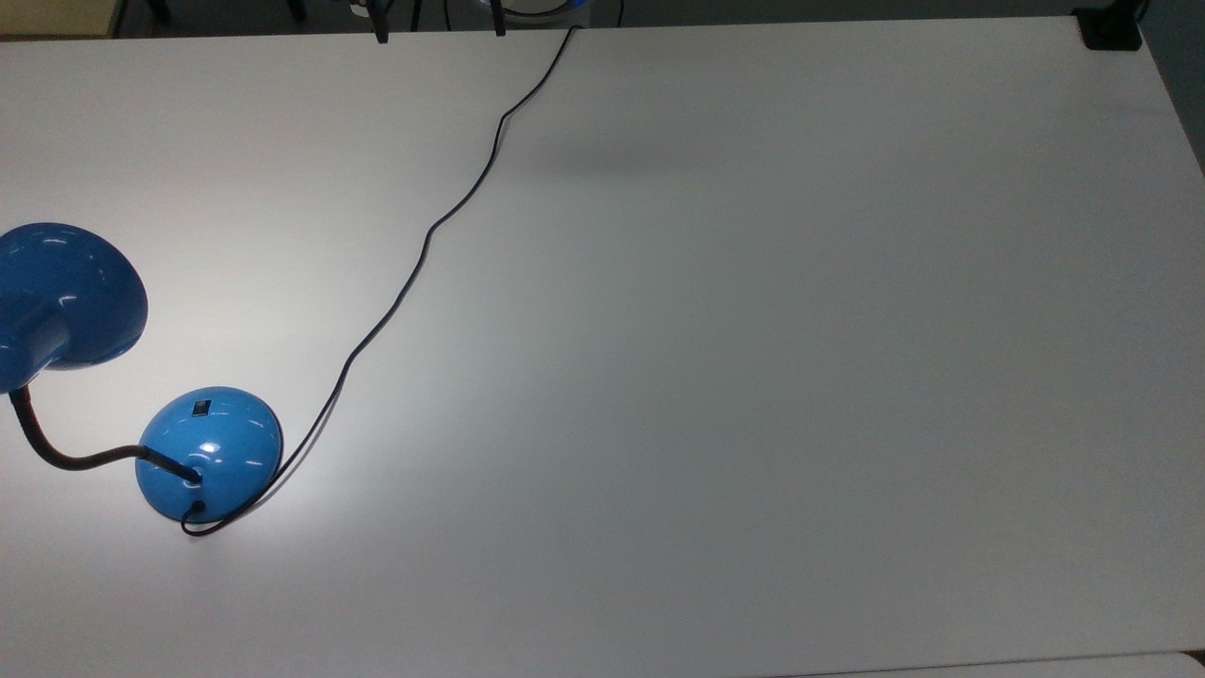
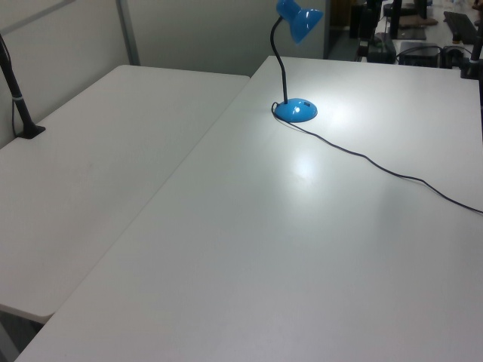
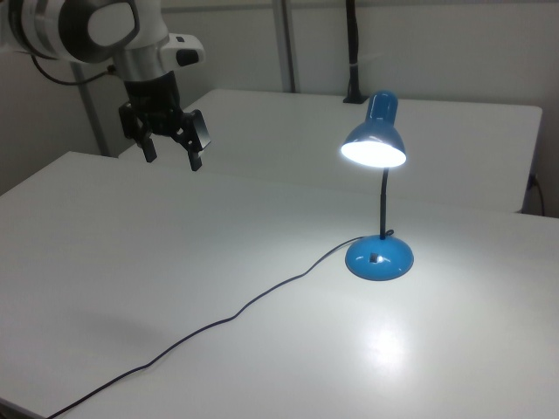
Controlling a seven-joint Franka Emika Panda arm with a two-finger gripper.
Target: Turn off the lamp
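Light pools on the counter under our lamp, which stands lit near the right view's right. Our tool hangs high, fingers spread wide, well apart from it.

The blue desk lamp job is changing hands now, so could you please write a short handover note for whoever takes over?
Gripper: open, empty, hanging high above the white table, far toward the right view's left of the lamp.
Glossy blue desk lamp: upright, lit, with a bright pool on the table beneath its shade. Small black switch on the domed base faces the right view's camera. Thin black cord trails across the table.
Done: nothing yet.
Left: reach the base, press the switch.
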